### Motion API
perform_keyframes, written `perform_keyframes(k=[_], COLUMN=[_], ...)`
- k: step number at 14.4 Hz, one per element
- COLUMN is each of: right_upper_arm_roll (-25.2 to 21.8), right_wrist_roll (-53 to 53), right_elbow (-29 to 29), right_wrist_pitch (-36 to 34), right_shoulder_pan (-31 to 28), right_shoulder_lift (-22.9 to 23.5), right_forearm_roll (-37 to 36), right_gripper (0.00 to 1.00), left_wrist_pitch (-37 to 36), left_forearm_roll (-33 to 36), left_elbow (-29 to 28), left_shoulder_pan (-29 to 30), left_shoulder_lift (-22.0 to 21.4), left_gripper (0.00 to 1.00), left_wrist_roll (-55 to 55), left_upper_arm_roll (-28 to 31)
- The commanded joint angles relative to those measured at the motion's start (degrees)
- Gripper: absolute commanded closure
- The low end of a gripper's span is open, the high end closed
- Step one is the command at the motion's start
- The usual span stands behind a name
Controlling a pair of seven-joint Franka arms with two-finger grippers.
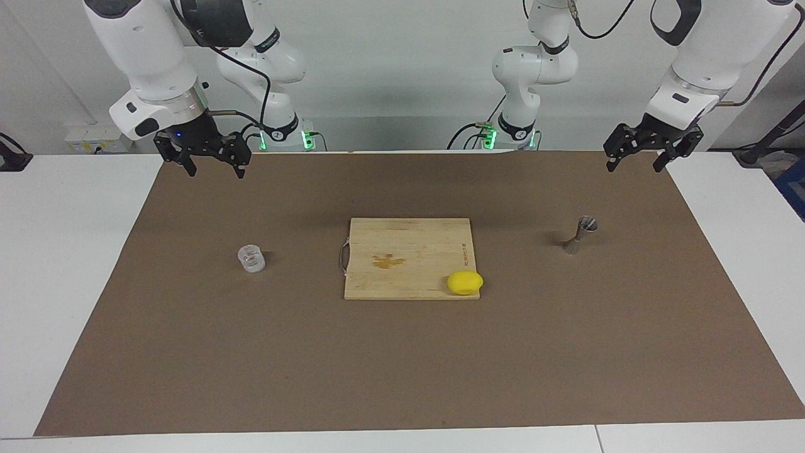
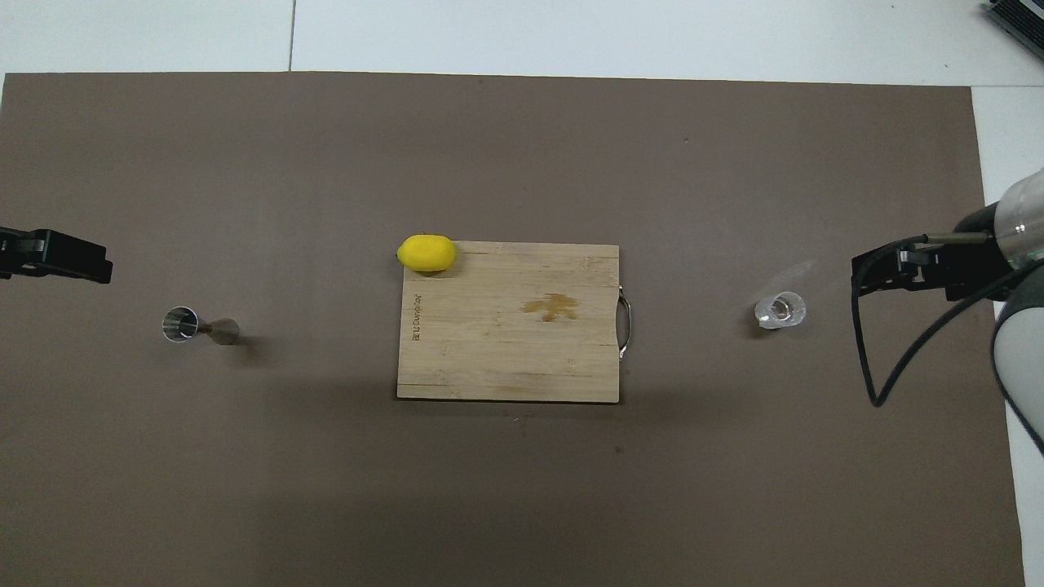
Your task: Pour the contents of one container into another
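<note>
Right now I read the whole move as turning on how the glass [image 1: 251, 258] lies from my right gripper [image 1: 214, 168]: the glass stands upright on the brown mat [image 1: 402, 365], beside the board [image 1: 409, 258] toward the right arm's end of the table, and the right gripper hangs over the mat's edge at that same end, so it is plainly the arm I would send. The glass is short and round, with its axis vertical, so I judge a level approach from the side would suit it. My left gripper [image 1: 635, 162] hangs over the mat at the other end, outward of the jigger [image 1: 582, 234], which stands upright, mouth up, beside the board toward the left arm's end. Both grippers have their fingers spread apart and hold nothing. The two containers are well apart with the board between them, so I expect a carry across or a meeting over the board. A lemon [image 1: 465, 282] sits on the board's corner nearest the jigger. From above, only the tip of the left gripper shows at the frame's edge. Whether the glass holds any liquid I cannot make out, as its clear walls give little away.
</note>
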Motion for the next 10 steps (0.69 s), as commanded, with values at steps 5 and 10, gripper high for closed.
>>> perform_keyframes(k=[5,10], right_upper_arm_roll=[0.7,0.9], right_wrist_roll=[-1.4,-1.8], right_elbow=[0.1,0.2], right_wrist_pitch=[2.8,2.4], right_shoulder_pan=[-0.1,1.5], right_shoulder_lift=[-0.8,-0.6], right_forearm_roll=[-0.7,-4.3], right_gripper=[0.0,0.0], left_wrist_pitch=[0.6,3.5], left_forearm_roll=[1.3,0.5], left_elbow=[-1.6,-1.9], left_shoulder_pan=[-1.1,-0.9], left_shoulder_lift=[-1.7,-1.2], left_gripper=[0.0,0.0], left_wrist_roll=[-0.6,-1.3], left_upper_arm_roll=[0.5,0.4])
